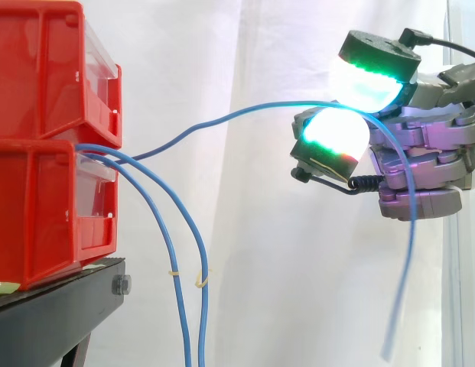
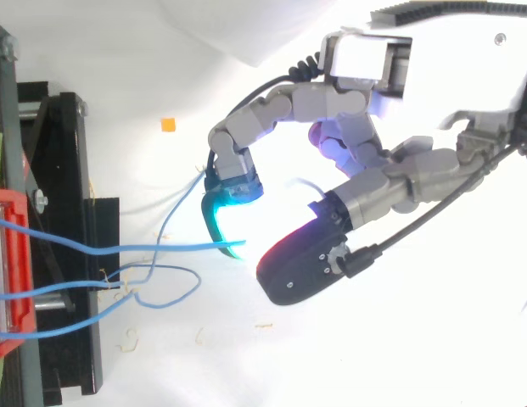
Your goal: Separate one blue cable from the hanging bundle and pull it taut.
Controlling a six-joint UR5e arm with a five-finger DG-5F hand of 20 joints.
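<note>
Hand [image 1: 430,164] pinches 1 blue cable [image 1: 222,120] right of red bins [image 1: 38,206]; separated from 2 hanging cables [image 1: 203,248], bowed, not yet taut.

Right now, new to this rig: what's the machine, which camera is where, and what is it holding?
It is a robot arm ending in a hand with fingers and a thumb. The glowing fingertips are its own pads, not lamps. One picture comes from a camera beside the work, looking level across it; the other comes from above, looking down. On the left, red bins are stacked on a black stand, in front of a white curtain. Blue cables come out of the bins. The hand pinches one blue cable between two pads and holds it out away from the bins. It runs in a gentle arc, not quite straight, and its loose end hangs below the hand. Two other blue cables hang down beside the stand.
</note>
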